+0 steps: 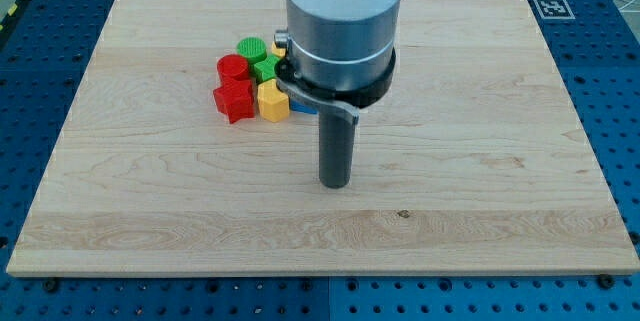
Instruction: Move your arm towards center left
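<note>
My tip (pixel 335 183) rests on the wooden board (pixel 150 191) just below its middle. A tight cluster of blocks lies up and to the left of it. The cluster holds a red cylinder (pixel 233 67), a red star-shaped block (pixel 234 102), a green cylinder (pixel 251 48), a green block (pixel 266 68) and a yellow block (pixel 272 101). A blue block (pixel 303 109) shows partly behind the rod, right of the yellow one. A second yellow block (pixel 278 51) peeks out by the arm. The tip touches none of them.
The arm's wide grey and white body (pixel 340 21) hangs over the board's top middle and hides part of the cluster. A black-and-white marker (pixel 553 6) sits at the board's top right corner. Blue perforated table (pixel 40 81) surrounds the board.
</note>
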